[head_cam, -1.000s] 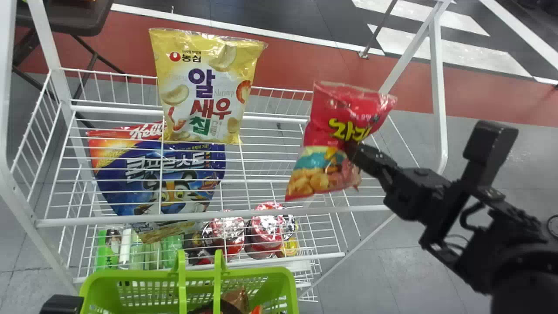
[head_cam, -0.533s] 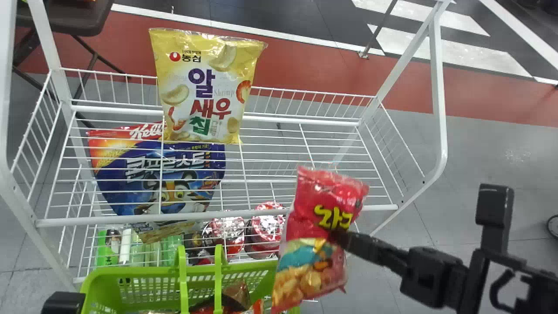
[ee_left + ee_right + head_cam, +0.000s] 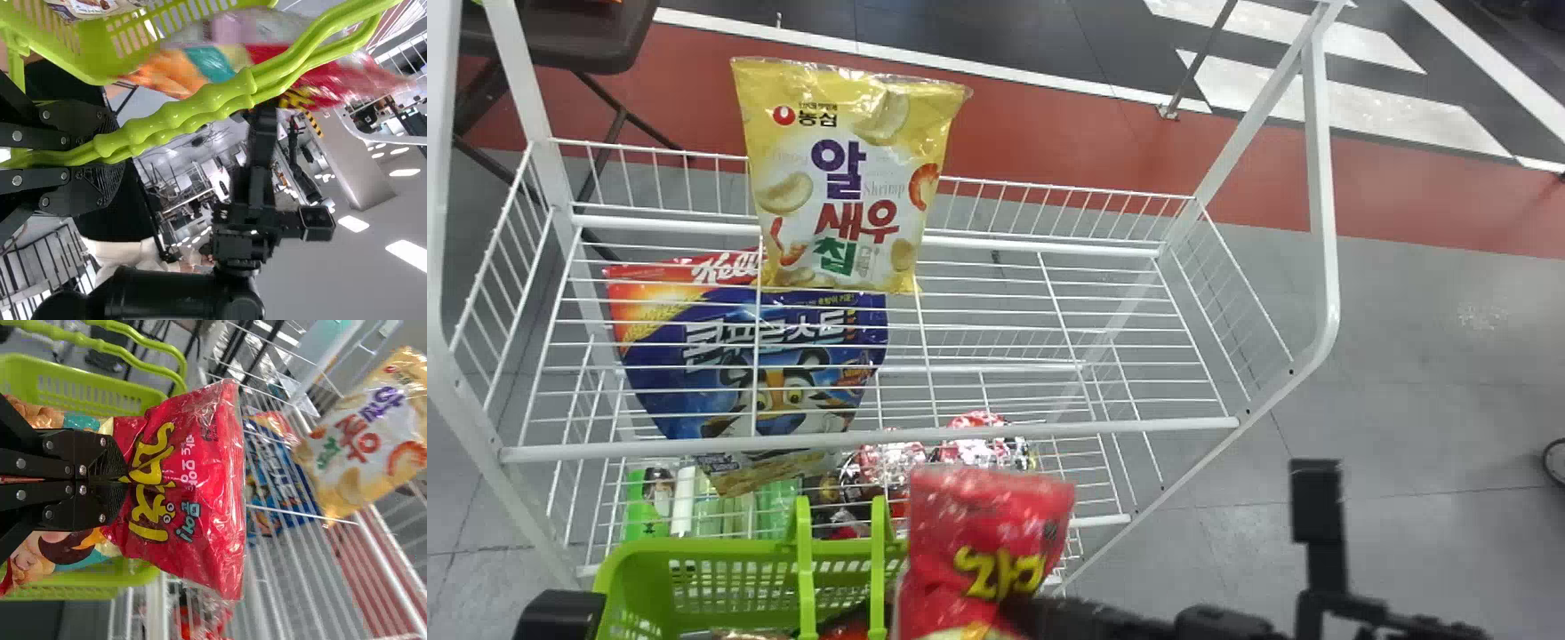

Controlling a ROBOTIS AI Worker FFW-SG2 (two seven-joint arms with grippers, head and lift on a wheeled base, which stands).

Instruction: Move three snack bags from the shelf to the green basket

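My right gripper (image 3: 1021, 615) is at the bottom of the head view, shut on a red snack bag (image 3: 987, 551) at the right part of the green basket (image 3: 729, 551). In the right wrist view the right gripper (image 3: 120, 480) pinches the middle of the red bag (image 3: 200, 493), with the basket (image 3: 100, 399) behind it. A dark part of my left gripper (image 3: 560, 613) shows at the bottom left. In the left wrist view the left gripper (image 3: 110, 157) is shut on the basket's handles (image 3: 180, 113). A yellow snack bag (image 3: 845, 178) stands on the wire shelf (image 3: 996, 302).
A blue cereal bag (image 3: 756, 364), round red-lidded packs (image 3: 983, 440) and green items (image 3: 645, 507) sit lower in the rack. White posts (image 3: 1320, 178) frame both sides. Packages (image 3: 845, 629) lie inside the basket.
The right gripper has carried the red bag down and left, from above the shelf's right side to the basket. The left gripper has barely moved.
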